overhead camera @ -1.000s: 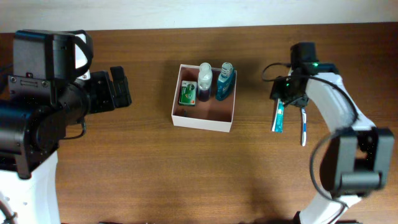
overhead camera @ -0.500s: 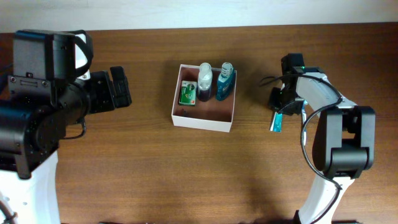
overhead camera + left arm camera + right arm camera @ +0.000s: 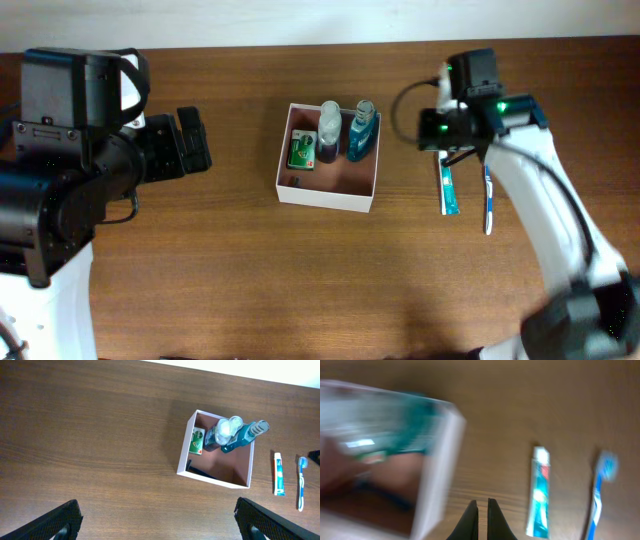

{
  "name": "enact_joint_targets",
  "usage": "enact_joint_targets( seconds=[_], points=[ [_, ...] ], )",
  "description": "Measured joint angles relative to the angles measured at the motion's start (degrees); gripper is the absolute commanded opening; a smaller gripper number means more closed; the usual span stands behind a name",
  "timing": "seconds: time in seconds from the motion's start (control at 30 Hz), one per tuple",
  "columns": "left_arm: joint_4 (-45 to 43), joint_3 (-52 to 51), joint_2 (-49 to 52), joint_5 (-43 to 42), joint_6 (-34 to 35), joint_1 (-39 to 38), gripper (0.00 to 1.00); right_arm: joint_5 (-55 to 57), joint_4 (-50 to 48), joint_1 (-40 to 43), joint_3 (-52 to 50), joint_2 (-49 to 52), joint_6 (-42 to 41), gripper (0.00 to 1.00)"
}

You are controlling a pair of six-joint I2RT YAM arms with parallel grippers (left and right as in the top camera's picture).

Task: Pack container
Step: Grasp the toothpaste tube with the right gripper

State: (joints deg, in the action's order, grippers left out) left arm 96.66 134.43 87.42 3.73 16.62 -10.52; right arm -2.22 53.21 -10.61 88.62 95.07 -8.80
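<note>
The container (image 3: pixel 325 195) is a square white box with a reddish-brown inside, at mid-table. In it stand a clear bottle (image 3: pixel 329 130) and a teal bottle (image 3: pixel 362 130), with a green packet (image 3: pixel 302 152) lying beside them. A toothpaste tube (image 3: pixel 449 188) and a blue toothbrush (image 3: pixel 488 200) lie on the wood to its right. My right gripper (image 3: pixel 436 135) hovers between the box and the tube. In the blurred right wrist view it (image 3: pixel 482 503) is shut on nothing, with the container wall (image 3: pixel 437 475) at left and the tube (image 3: pixel 539 492) at right. My left gripper (image 3: pixel 190 140) is open, far left of the box.
The left wrist view looks down from high up at the container (image 3: pixel 210 480), tube (image 3: pixel 279 474) and toothbrush (image 3: pixel 300 482), with the left gripper (image 3: pixel 156 505) spread wide over bare wood. The table's back edge meets a white wall just behind the box.
My right gripper has closed empty and moved up and left, away from the toothpaste tube, which still lies on the table. The left arm has not moved.
</note>
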Motion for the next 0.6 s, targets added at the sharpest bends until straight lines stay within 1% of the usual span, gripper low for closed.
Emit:
enact_joint_targets(
  seconds=[0.03,0.07,0.13,0.2,0.23,0.33,0.47,0.6],
  points=[
    [0.0,0.0,0.0,0.0,0.0,0.0,0.99,0.1,0.0,-2.3,0.5,-2.1,0.8,0.10],
    [0.0,0.0,0.0,0.0,0.0,0.0,0.99,0.3,0.1,-4.2,0.8,-3.6,1.6,0.21],
    [0.0,0.0,0.0,0.0,0.0,0.0,1.00,2.6,0.6,-6.9,1.1,-4.9,2.7,0.33],
    [0.0,0.0,0.0,0.0,0.0,0.0,0.99,6.2,0.9,-6.6,1.0,-4.2,2.5,0.37],
    [0.0,0.0,0.0,0.0,0.0,0.0,0.99,7.2,0.8,-5.8,0.9,-3.3,2.5,0.41],
    [0.0,0.0,0.0,0.0,0.0,0.0,0.99,8.2,0.8,-1.4,0.7,0.8,2.2,0.46],
    [0.0,0.0,0.0,0.0,0.0,0.0,0.99,6.3,0.6,5.1,0.5,8.5,1.9,0.53],
    [0.0,0.0,0.0,0.0,0.0,0.0,0.99,2.9,0.5,9.2,0.4,17.0,3.0,0.54]
  ],
)
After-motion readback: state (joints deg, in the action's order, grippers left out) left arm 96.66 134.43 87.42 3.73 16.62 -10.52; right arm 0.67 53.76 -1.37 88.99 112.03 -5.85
